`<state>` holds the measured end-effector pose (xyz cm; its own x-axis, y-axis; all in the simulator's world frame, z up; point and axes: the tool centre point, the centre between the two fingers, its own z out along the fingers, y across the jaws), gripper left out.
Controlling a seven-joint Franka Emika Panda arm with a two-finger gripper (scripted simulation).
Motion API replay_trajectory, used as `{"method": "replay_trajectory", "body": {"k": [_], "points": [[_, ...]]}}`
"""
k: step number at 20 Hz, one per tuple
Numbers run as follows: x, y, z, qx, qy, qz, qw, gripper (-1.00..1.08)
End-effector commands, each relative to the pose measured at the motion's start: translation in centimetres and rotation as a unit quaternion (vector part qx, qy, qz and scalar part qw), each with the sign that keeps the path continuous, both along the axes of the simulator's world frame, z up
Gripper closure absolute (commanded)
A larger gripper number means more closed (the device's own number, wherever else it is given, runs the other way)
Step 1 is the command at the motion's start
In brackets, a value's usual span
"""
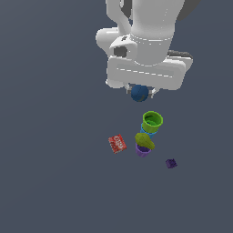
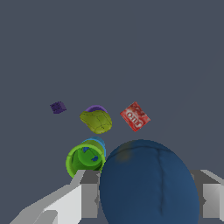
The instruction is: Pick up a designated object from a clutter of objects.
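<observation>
My gripper [image 1: 140, 93] is shut on the dark blue ball [image 1: 139, 93], which sits between the two fingers well above the floor. In the wrist view the ball [image 2: 148, 183] fills the space between the grey fingers [image 2: 85, 194]. The rest of the clutter lies below: a green cup [image 1: 152, 121] over a blue cup [image 1: 146, 132], an olive-green lump [image 1: 144, 140] on a purple cup [image 1: 142, 151], a red packet [image 1: 117, 143] and a small purple cube [image 1: 171, 163]. In the wrist view they show as green cup [image 2: 83, 161], lump [image 2: 96, 121], packet [image 2: 134, 116] and cube [image 2: 57, 107].
A flat dark grey floor [image 1: 54, 173] spreads all around the clutter. The arm's white body [image 1: 145, 41] hangs over the far part of the scene.
</observation>
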<state>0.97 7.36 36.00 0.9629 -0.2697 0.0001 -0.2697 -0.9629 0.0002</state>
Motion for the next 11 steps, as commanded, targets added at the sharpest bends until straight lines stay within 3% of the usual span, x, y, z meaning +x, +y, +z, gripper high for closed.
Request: {"method": "replay_trajectory", "body": {"k": [1, 11], "points": [[0.6, 0.3, 1.0, 0.000, 0.000, 0.000, 1.0000, 1.08], [1.5, 0.8, 2.4, 0.000, 0.000, 0.000, 1.0000, 1.08]]}}
